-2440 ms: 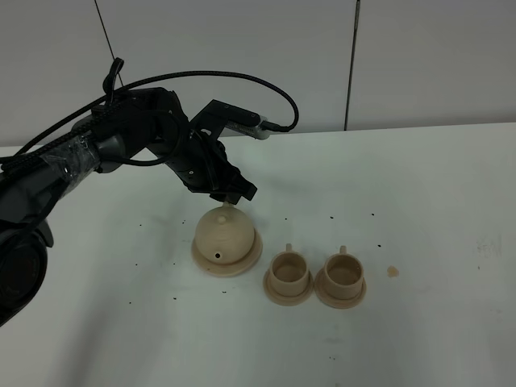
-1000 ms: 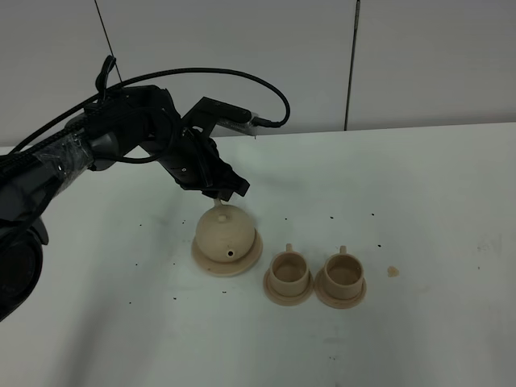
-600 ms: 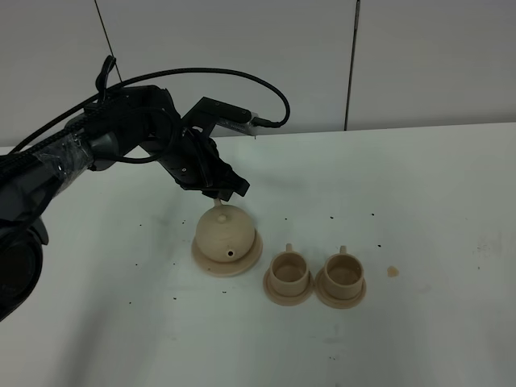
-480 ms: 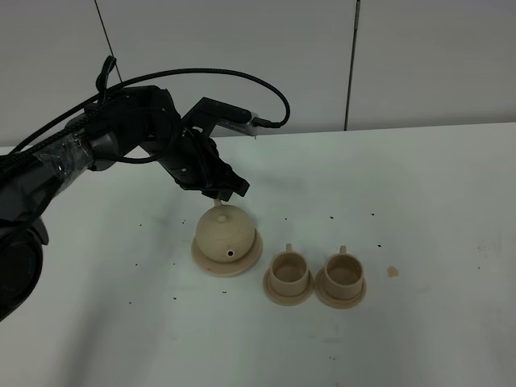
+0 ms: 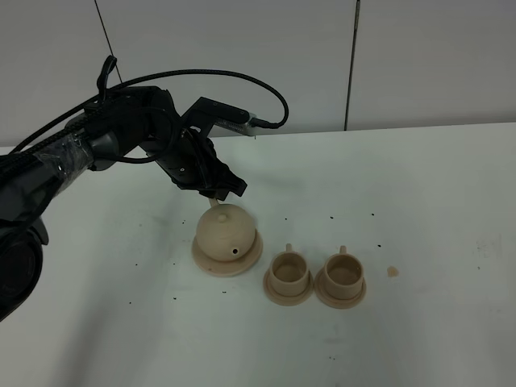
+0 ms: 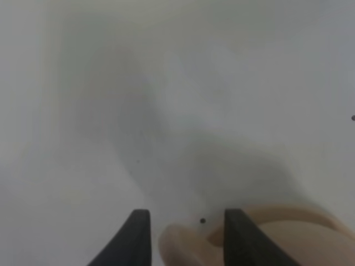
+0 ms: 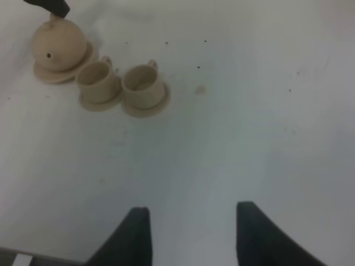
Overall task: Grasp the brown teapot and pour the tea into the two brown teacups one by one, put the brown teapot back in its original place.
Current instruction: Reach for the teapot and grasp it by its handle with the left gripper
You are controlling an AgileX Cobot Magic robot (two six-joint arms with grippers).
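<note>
well, the brown teapot (image 5: 226, 234) sits upright on its wide saucer (image 5: 201, 260), the original place. my left hand (image 5: 222, 192) hangs just above the teapot, fingers apart with the loop handle (image 6: 186, 246) between them, not clamped on it as far as i can see. my right hand (image 7: 191, 233) is well away from the teapot, open and empty. the two brown teacups stand on their small saucers just beside the teapot, the first cup (image 5: 289, 272) next to it and the second cup (image 5: 343, 272) beyond. i can make out no tea in either, so i judge the grip, both pours and the return are all left. the surface (image 5: 419, 210) is white, dotted with dark specks around the teapot, with a small tan stain (image 5: 393, 271) past the cups. behind the teapot rises a pale panelled wall (image 5: 419, 64)
</note>
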